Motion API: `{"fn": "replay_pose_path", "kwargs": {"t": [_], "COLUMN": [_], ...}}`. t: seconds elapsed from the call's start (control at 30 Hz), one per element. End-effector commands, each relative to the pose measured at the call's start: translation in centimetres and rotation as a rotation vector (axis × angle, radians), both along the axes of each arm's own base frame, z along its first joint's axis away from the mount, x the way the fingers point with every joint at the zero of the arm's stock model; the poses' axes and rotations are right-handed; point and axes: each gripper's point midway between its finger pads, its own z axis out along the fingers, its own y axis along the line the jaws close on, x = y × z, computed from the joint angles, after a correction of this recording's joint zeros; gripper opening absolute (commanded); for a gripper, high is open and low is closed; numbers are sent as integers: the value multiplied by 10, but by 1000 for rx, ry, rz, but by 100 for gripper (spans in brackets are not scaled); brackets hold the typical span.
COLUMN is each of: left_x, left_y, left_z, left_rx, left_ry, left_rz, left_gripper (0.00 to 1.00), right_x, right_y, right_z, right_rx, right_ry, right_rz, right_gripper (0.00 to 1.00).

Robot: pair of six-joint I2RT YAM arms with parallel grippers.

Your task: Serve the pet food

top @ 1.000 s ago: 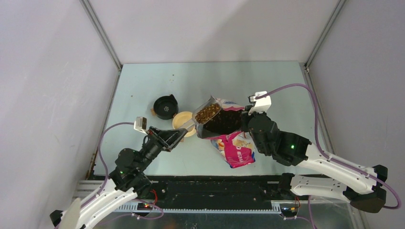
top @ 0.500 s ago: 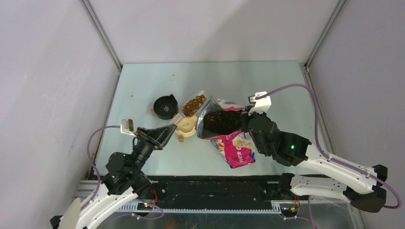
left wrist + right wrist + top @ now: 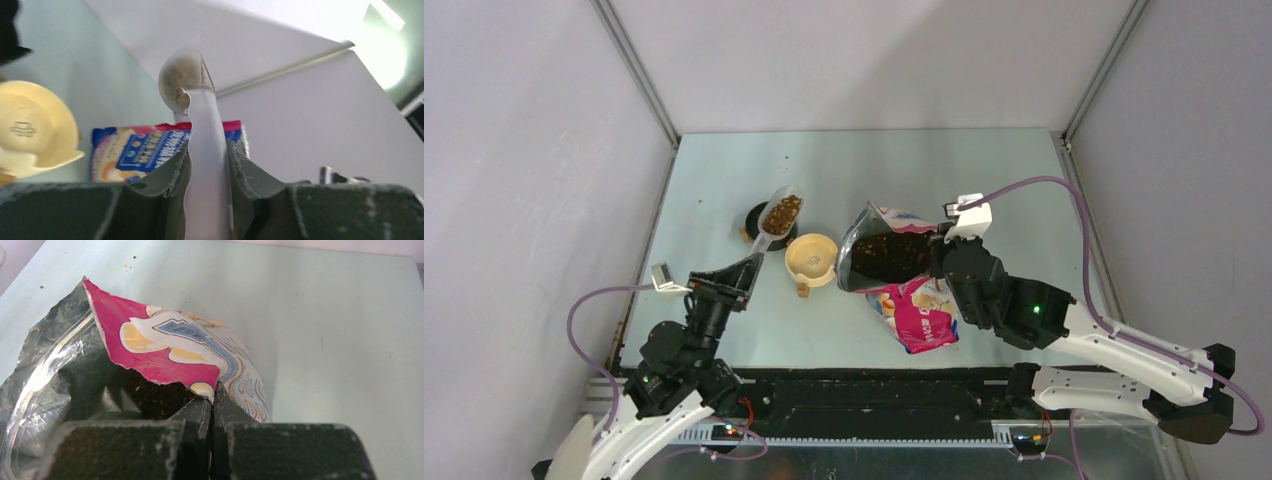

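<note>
The left gripper (image 3: 749, 262), clamped on the scoop (image 3: 769, 232) by its handle, has swung a load of kibble (image 3: 783, 213) from the bag (image 3: 921, 312) to over the black bowl (image 3: 752, 220); tipping likely follows. The right gripper (image 3: 212, 399) pinches the bag's rim.

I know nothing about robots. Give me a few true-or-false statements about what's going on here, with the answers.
1. The left gripper holds a scoop with pet food in it. True.
2. The beige bowl is full. False: it looks empty.
3. The right gripper pinches the edge of the bag. True.
4. The bag is sealed. False: its mouth gapes open, with pet food showing inside.
5. The scoop is inside the bag. False: in the top view its head sits over the black bowl, apart from the bag.
</note>
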Motion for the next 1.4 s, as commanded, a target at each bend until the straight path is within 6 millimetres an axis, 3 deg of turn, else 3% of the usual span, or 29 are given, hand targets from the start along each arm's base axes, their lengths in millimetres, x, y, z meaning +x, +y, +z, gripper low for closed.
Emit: {"fn": "replay_pose_path", "kwargs": {"t": [0.0,0.2,0.33,0.77,1.07,1.37], "left_x": [7,15,18,37,46,66], "left_y": [40,64,66,69,67,58], "left_z": [3,-21,-30,-53,-60,-81], "left_rx": [23,47,69,145,164,214], "left_ry": [18,96,119,159,167,220], "left_rz": [198,341,370,485,511,486], "left_gripper": [0,0,0,0,0,0], "right_x": [-1,-1,0,0,0,-1], "right_y": [-7,-8,-8,-10,-9,-9], "right_z": [59,59,58,60,61,60], "right_rx": [219,215,212,217,219,218], "right_ry": [-112,-112,-112,-117,-120,-118], "right_rz": [-42,-47,-53,-60,-59,-61], "right_gripper": [0,0,0,0,0,0]}}
